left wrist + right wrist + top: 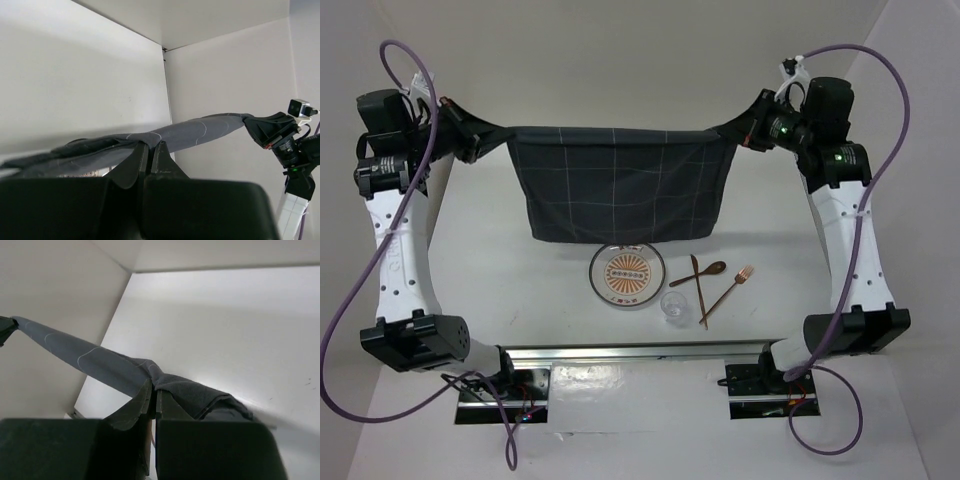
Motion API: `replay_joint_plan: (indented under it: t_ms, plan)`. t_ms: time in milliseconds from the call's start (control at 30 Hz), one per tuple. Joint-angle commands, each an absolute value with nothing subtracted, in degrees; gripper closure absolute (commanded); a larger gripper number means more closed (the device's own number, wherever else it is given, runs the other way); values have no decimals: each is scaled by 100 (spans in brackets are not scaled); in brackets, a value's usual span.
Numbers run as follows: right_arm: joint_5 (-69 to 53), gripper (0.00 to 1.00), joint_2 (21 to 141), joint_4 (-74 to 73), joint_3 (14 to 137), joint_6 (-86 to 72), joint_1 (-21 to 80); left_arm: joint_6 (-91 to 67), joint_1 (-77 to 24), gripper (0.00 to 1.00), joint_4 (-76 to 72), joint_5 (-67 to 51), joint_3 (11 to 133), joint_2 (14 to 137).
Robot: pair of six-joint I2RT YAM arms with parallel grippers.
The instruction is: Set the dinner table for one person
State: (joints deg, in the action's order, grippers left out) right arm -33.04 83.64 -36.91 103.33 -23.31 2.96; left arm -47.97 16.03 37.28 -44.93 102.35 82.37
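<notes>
A dark grey checked cloth mat (618,185) hangs stretched in the air between my two grippers, above the far part of the white dinner table (500,280). My left gripper (478,140) is shut on the mat's left top corner; the pinch shows in the left wrist view (150,145). My right gripper (748,128) is shut on the right top corner, as the right wrist view (154,387) shows. On the table lie a patterned plate (628,275), a clear glass (674,307), a brown spoon (700,272), a knife (699,290) and a fork (728,292).
The mat's lower edge hangs just behind the plate. A metal rail (640,352) runs along the near table edge between the arm bases. White walls close in on the back and both sides. Purple cables loop beside each arm.
</notes>
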Motion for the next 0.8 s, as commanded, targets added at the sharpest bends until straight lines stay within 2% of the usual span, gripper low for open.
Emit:
replay_joint_plan:
  t_ms: [0, 267, 433, 633, 767]
  plan:
    - [-2769, 100, 8218, -3745, 10634, -2171, 141, -4693, 1749, 100, 3314, -4482, 10354, 8428]
    - [-2769, 100, 9972, -2903, 11767, -2223, 26, -4931, 1592, 100, 2637, -4545, 11283, 9789]
    - [-2909, 100, 10853, -2207, 12505, -2338, -79, -5097, 1345, 100, 2875, -4622, 13023, 11213]
    - [-3137, 100, 11575, -1855, 13271, -2646, -193, -5660, 1406, 100, 2075, -4808, 13386, 11882]
    - [-3190, 100, 11330, -1802, 12660, -2646, -193, -5520, 1468, 100, 1951, -4808, 12485, 11515]
